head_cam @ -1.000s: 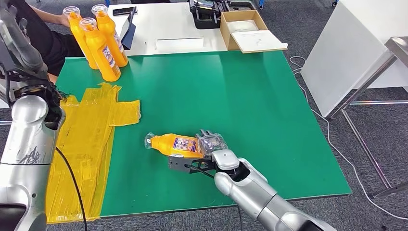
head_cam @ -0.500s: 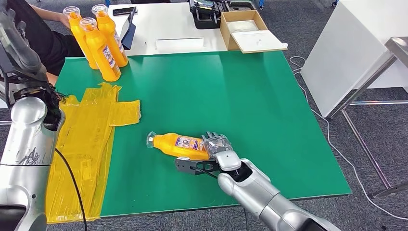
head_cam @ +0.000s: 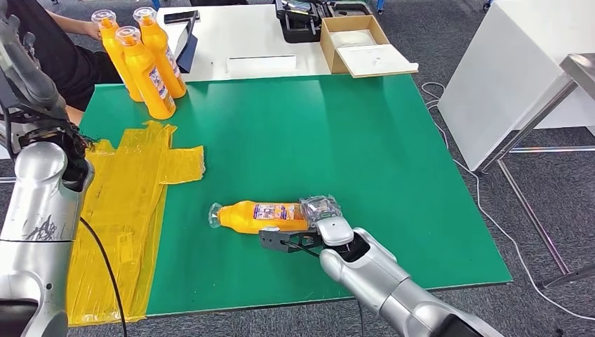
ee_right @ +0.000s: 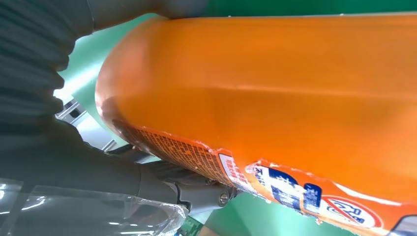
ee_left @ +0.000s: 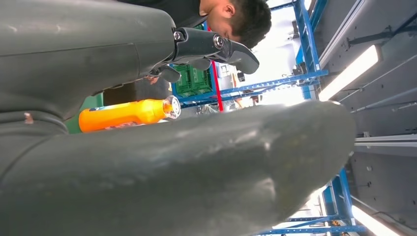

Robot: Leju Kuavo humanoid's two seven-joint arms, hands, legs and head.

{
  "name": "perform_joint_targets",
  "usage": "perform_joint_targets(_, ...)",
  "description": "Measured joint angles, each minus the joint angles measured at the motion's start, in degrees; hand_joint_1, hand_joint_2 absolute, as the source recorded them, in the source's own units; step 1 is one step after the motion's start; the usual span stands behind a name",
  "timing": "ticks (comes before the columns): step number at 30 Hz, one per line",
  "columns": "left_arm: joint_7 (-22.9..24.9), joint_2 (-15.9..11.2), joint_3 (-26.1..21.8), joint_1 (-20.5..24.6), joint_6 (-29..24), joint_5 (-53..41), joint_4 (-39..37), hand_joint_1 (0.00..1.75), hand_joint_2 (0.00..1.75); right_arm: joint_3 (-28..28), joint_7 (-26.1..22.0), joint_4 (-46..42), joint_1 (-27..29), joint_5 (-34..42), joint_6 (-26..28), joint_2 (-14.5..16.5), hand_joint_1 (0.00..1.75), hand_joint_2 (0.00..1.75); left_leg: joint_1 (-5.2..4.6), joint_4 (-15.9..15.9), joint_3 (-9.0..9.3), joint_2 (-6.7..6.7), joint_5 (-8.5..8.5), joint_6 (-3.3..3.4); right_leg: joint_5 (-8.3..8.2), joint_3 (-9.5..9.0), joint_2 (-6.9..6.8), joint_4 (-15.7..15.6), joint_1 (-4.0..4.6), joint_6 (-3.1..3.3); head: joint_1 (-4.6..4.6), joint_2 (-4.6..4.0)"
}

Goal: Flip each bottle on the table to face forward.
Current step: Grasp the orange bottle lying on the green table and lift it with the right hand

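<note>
We see one orange bottle (head_cam: 256,216) lying on its side near the front edge of the green table (head_cam: 365,140), its clear cap at 9 o'clock and its base at 3 o'clock. Our right hand (head_cam: 312,223) grips the bottle at its base end, fingers wrapped in clear plastic over the top and the thumb along the near side. In the right wrist view the bottle's orange body and torn label (ee_right: 295,182) press against the hand.

Toward 11 o'clock, well apart, three upright orange bottles (head_cam: 144,60) stand close together at the table's far left corner. A sheet of yellow tape (head_cam: 130,189) covers the left side. Our left hand (ee_left: 211,46) is raised with its fingers apart, holding nothing. A cardboard box (head_cam: 361,43) sits on the white table at 1 o'clock.
</note>
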State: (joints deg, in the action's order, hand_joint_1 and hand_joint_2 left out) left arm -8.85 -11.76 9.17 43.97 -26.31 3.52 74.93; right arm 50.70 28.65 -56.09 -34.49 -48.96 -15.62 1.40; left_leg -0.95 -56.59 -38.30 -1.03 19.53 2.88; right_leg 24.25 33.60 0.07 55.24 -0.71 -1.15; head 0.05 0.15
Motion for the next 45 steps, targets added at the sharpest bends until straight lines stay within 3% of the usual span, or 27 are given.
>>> perform_joint_targets(14, -0.1, 0.0, -0.2, -0.1, 0.2, 0.3, -0.4, 0.0, 0.0, -0.3, -0.6, 0.5, -0.4, 2.4, 0.4, 0.0, 1.75, 1.75, 0.0, 0.0, 0.03, 0.01, 0.0, 0.0, -0.01, -0.02, 0.0, 0.0, 0.0, 0.0, 0.01, 0.0)
perform_joint_targets(25, 1.1, -0.1, -2.9, -2.7, 1.9, 0.4, 0.9, 0.0, 0.0, -9.1, 0.7, -11.6, 0.8, 10.4, -1.2, -2.2, 1.75, 1.75, -0.01, 0.0, -0.06, -0.01, -0.01, 0.0, -0.01, 0.04, 0.0, 0.0, 0.0, -0.01, 0.0, 0.0)
perform_joint_targets(31, 1.2, -0.2, -3.0, -2.7, 2.0, 0.4, 0.9, 0.0, 0.0, -10.0, 0.6, -12.9, 0.8, 11.4, -0.9, -2.4, 1.75, 1.75, -0.01, 0.0, -0.08, -0.03, -0.01, 0.0, -0.01, 0.05, 0.0, 0.0, -0.01, -0.01, 0.0, 0.0)
perform_joint_targets(36, 1.4, -0.7, -3.6, -5.1, 2.9, 1.1, 3.4, 0.0, 0.0, -16.3, -1.7, -20.8, 1.3, 15.9, 5.0, -3.8, 1.75, 1.75, -0.01, 0.0, -0.07, -0.02, -0.01, 0.0, -0.01, 0.05, 0.0, 0.0, -0.01, -0.01, 0.01, 0.0)
perform_joint_targets(45, 2.7, -0.7, -3.5, -8.9, 6.7, 11.4, 7.6, 0.0, 0.0, -19.0, -4.9, -22.6, 2.0, 16.5, 14.0, -4.9, 1.75, 1.75, -0.01, 0.0, -0.08, -0.01, -0.01, 0.0, -0.01, 0.07, 0.0, 0.0, 0.0, -0.01, 0.01, 0.0)
